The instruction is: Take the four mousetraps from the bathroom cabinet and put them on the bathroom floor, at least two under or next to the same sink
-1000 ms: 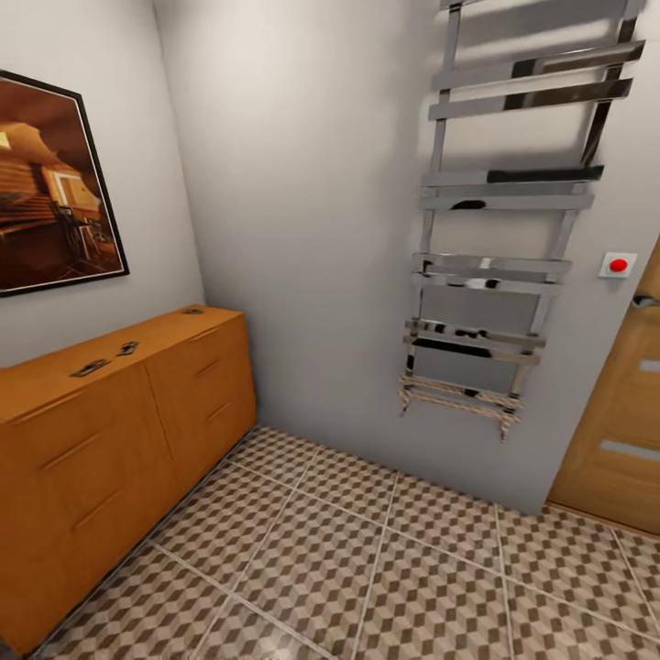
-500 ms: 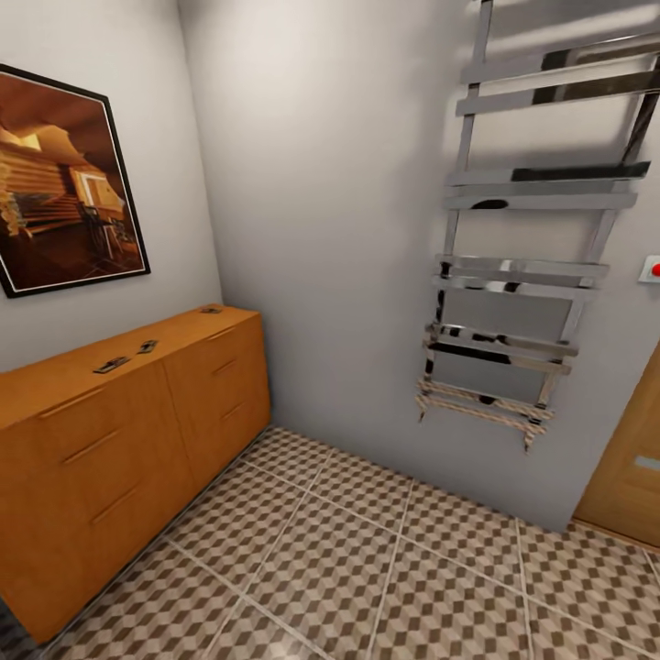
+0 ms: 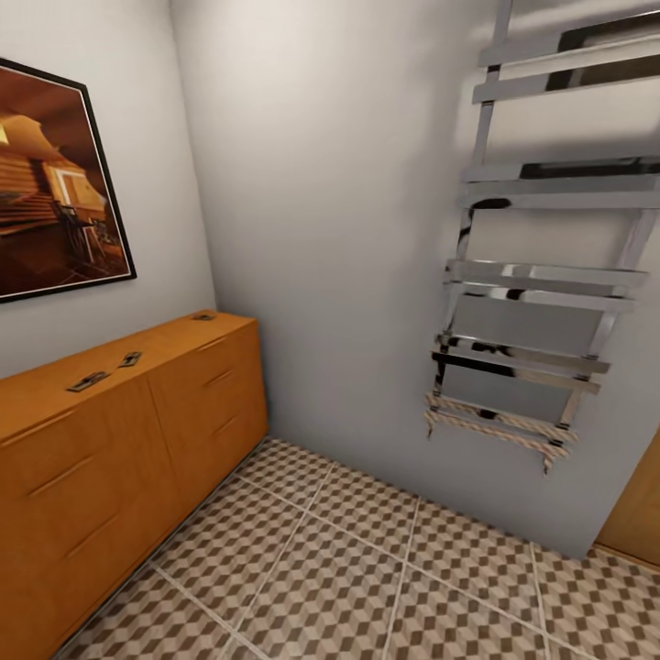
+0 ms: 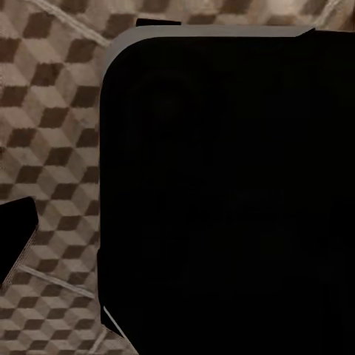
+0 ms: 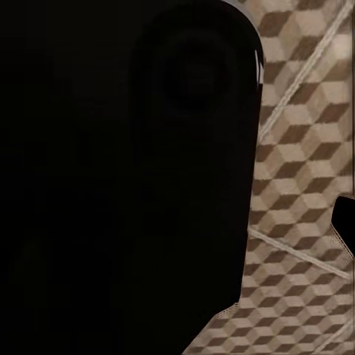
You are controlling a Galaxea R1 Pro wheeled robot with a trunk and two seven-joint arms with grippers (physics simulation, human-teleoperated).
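Three mousetraps (image 3: 89, 380) are showing on the cabinet (image 3: 119, 440) I'm approaching; next I'm needing reach, though I cannot tell either hand's state.

Light: even, soft | wrist views – mostly black | edges – warped

Head view toward cabinet (image 3: 119, 431); both wrist views close above bathroom floor (image 4: 52, 111).

Large black rounded robot body panel with a pale grey edge (image 4: 222, 185) close before the left wrist camera, similar glossy black rounded panel (image 5: 126, 170) before the right wrist camera, fingers indiscernible
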